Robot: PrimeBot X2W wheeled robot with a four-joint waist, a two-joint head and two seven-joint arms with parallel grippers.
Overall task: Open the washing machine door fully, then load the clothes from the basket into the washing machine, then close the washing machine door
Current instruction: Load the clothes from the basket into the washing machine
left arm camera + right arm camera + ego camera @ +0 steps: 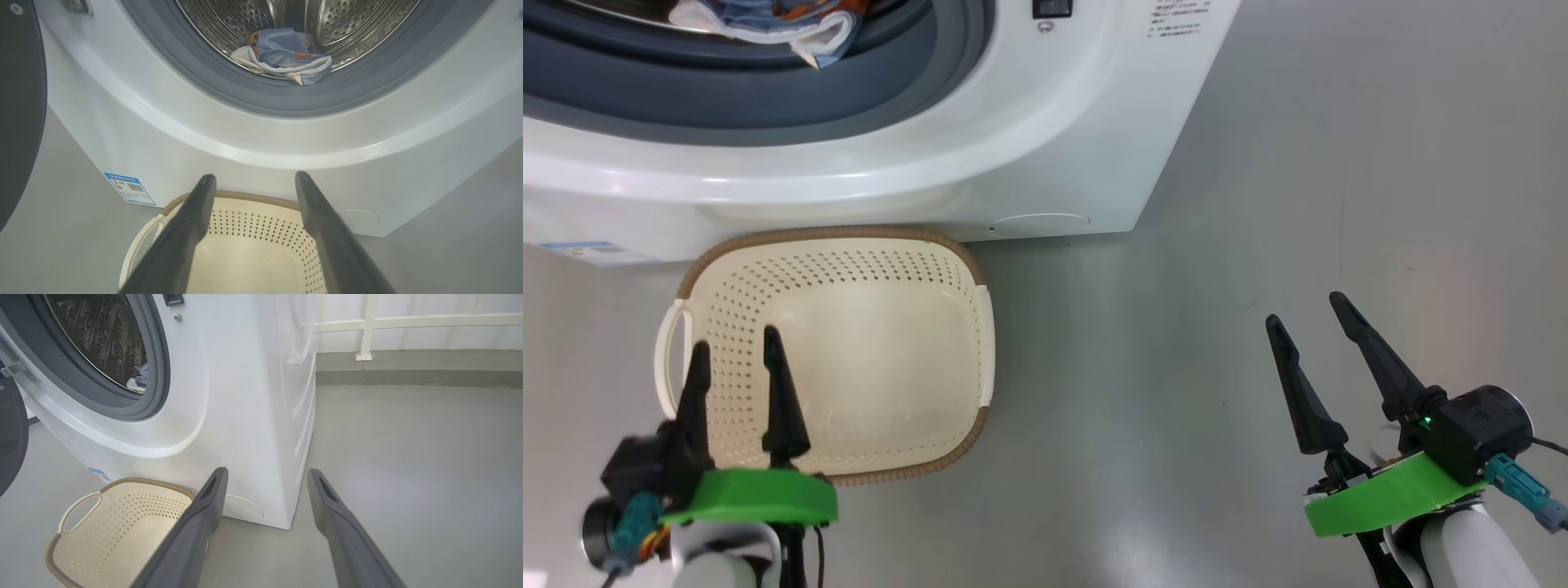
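Lower left in the head view, the left gripper (735, 339) hovers over the bare basket (833, 235), jaws wide and holding nothing; the right gripper (1304, 308), lower right, is equally wide and empty above the floor (1176, 367). The clothes (282, 55) lie at the drum's (347, 20) front lip, top of frame, so loading looks done. Next is the door (20, 102), swung out at the left wrist view's left edge: reach behind it and push it shut, minding the clothes so close to the seal (229, 94).

Was a laundry corner, bare and lab-like: white front-load washing machine (245, 396) on plain grey floor (408, 457), perforated basket (849, 278) at its foot, white rail (429, 321) along the wall (449, 339) behind.
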